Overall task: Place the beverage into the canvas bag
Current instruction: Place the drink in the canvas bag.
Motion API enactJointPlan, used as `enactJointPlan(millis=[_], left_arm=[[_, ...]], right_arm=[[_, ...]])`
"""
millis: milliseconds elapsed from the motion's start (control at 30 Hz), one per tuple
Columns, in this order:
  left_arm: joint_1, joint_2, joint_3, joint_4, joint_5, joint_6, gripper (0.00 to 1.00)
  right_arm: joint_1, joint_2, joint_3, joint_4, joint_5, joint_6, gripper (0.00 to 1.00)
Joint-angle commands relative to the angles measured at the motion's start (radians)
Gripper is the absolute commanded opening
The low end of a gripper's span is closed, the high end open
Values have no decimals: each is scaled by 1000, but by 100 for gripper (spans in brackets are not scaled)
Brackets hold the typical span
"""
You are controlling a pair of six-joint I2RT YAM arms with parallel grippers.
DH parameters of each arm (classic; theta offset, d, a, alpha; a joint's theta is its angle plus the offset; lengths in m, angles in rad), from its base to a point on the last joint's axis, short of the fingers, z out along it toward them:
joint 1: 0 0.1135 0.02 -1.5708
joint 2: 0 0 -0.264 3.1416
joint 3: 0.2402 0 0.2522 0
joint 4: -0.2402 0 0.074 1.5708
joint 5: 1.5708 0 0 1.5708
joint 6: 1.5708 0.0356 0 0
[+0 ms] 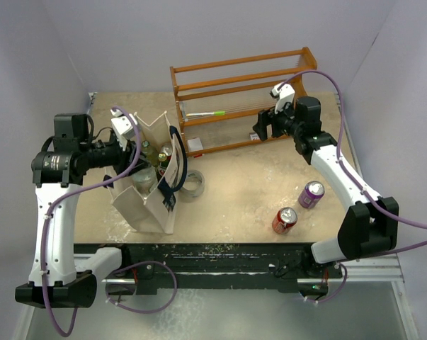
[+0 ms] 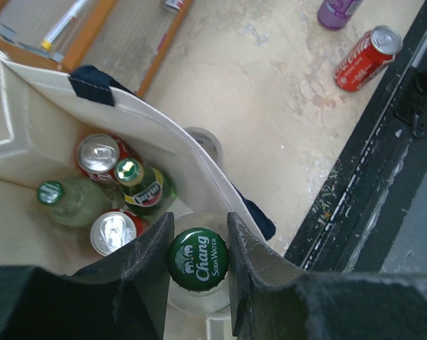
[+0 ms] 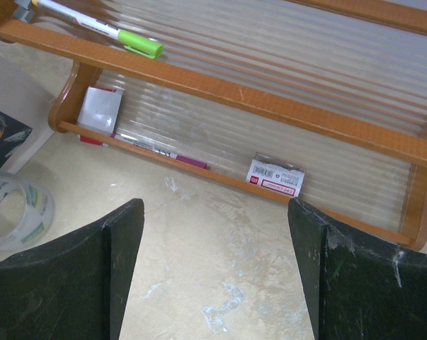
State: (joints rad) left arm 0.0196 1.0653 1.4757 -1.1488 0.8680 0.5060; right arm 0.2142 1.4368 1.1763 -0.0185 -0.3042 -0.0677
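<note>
The canvas bag (image 1: 148, 202) stands open at the left, cream with navy handles; its inner wall (image 2: 163, 127) fills the left wrist view. My left gripper (image 2: 199, 225) is shut on the green cap of a clear Chang soda water bottle (image 2: 197, 258), held upright just inside the bag's near corner. Deeper in the bag lie two silver-topped cans (image 2: 100, 154), a dark green bottle (image 2: 144, 188) and a pale green-capped bottle (image 2: 68, 202). My right gripper (image 3: 217, 212) hangs open over bare table in front of the rack, nothing between its fingers. From above, my left gripper (image 1: 139, 152) is over the bag and my right gripper (image 1: 263, 129) is by the rack.
An orange-brown wooden rack (image 1: 245, 92) stands at the back, holding a green-capped marker (image 3: 128, 39) and a small red-and-white box (image 3: 275, 176). A tape roll (image 1: 192, 185) lies right of the bag. A red Coca-Cola can (image 1: 285, 220) and a purple can (image 1: 311, 194) lie front right.
</note>
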Motion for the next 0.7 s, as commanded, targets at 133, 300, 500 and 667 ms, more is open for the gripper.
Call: enactJointPlan(millis=[133, 300, 500, 667], left_arm=[[7, -35, -92, 57, 56, 79, 0], [6, -52, -174, 123, 52, 94, 0], [6, -36, -265, 193, 74, 142, 0], [5, -5, -322, 260, 89, 172, 0]], right_arm=[[4, -45, -27, 69, 14, -12, 84], [4, -54, -37, 64, 23, -17, 84], [4, -58, -36, 60, 29, -30, 84], [4, -67, -46, 58, 32, -40, 84]])
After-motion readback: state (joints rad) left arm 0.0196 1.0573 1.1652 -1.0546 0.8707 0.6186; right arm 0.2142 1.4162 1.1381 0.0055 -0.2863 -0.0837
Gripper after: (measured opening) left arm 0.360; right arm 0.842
